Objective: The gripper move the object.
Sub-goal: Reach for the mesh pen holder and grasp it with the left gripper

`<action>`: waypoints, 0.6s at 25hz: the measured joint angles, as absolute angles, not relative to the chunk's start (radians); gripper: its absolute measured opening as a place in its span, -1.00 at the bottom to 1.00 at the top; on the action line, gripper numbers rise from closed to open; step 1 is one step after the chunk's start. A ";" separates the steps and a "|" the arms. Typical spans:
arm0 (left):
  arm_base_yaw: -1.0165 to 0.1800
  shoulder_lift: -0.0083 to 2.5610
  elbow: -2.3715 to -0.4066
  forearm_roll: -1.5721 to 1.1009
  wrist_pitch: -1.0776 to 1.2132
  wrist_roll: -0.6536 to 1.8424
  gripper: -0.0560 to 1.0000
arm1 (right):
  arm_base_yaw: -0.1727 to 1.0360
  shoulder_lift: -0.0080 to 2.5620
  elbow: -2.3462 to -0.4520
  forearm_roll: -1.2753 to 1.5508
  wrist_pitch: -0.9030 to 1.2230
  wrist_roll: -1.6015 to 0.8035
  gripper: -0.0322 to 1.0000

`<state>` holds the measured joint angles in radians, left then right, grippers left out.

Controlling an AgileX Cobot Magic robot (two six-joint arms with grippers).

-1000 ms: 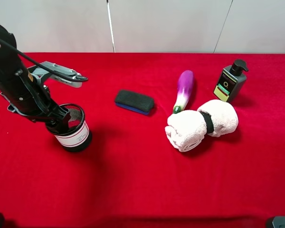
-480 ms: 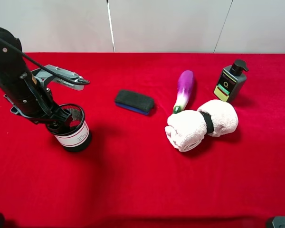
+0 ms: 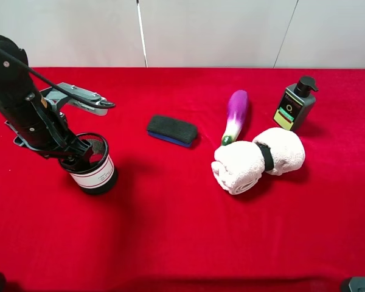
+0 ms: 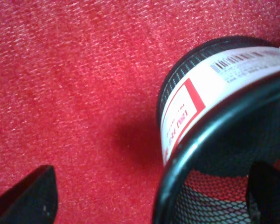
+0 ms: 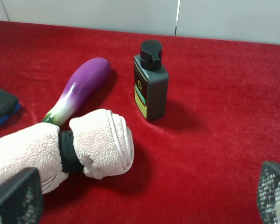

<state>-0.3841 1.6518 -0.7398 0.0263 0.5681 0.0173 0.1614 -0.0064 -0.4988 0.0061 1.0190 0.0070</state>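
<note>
"Right below my gripper (image 3: 78, 157) stands the object (image 3: 96, 173), upright on the red cloth (image 3: 170, 231). My jaws are spread wide and grip nothing: 1 finger (image 4: 266, 191) hangs inside the mesh, the other finger (image 4: 32, 198) outside, well apart from the label."

"So how would you take it?"

"Close slowly on that 1 wall, pinching the mesh just under the rim, wrist level so the cup doesn't tip. I judge a light cup like this could skid before the outer finger arrives."

"Anything in it?"

"Only my finger, as far as I see; red shows through the mesh. Well off to my gripper's side, the pump bottle (image 3: 295, 108) is opaque, so its fill I cannot tell."
</note>
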 joint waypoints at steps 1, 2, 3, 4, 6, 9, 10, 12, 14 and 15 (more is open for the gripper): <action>-0.384 1.652 -0.740 0.026 0.568 0.017 0.62 | 0.161 -0.006 -0.499 0.006 1.019 0.007 0.41; -0.384 1.652 -0.740 0.026 0.568 0.017 0.62 | 0.161 -0.006 -0.499 0.006 1.019 0.007 0.41; -0.384 1.652 -0.740 0.026 0.567 0.017 0.60 | 0.161 -0.006 -0.499 0.006 1.019 0.007 0.41; -0.384 1.652 -0.740 0.026 0.567 0.017 0.57 | 0.161 -0.006 -0.499 0.006 1.019 0.007 0.41; -0.384 1.652 -0.740 0.026 0.564 0.017 0.41 | 0.161 -0.006 -0.499 0.006 1.019 0.007 0.41; -0.384 1.652 -0.740 0.026 0.555 0.017 0.08 | 0.161 -0.006 -0.499 0.006 1.019 0.007 0.41; -0.384 1.652 -0.740 0.026 0.551 0.017 -0.03 | 0.161 -0.006 -0.499 0.006 1.019 0.007 0.41; -0.384 1.652 -0.740 0.026 0.548 0.017 -0.18 | 0.161 -0.006 -0.499 0.006 1.019 0.007 0.41; -0.384 1.652 -0.740 0.026 0.544 0.017 -0.29 | 0.161 -0.006 -0.499 0.006 1.019 0.007 0.41; -0.384 1.652 -0.740 0.026 0.543 0.017 -0.32 | 0.161 -0.006 -0.499 0.006 1.019 0.007 0.41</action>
<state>-0.3841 1.6518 -0.7398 0.0256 0.5428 0.0173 0.1614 -0.0064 -0.4988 0.0061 1.0190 0.0070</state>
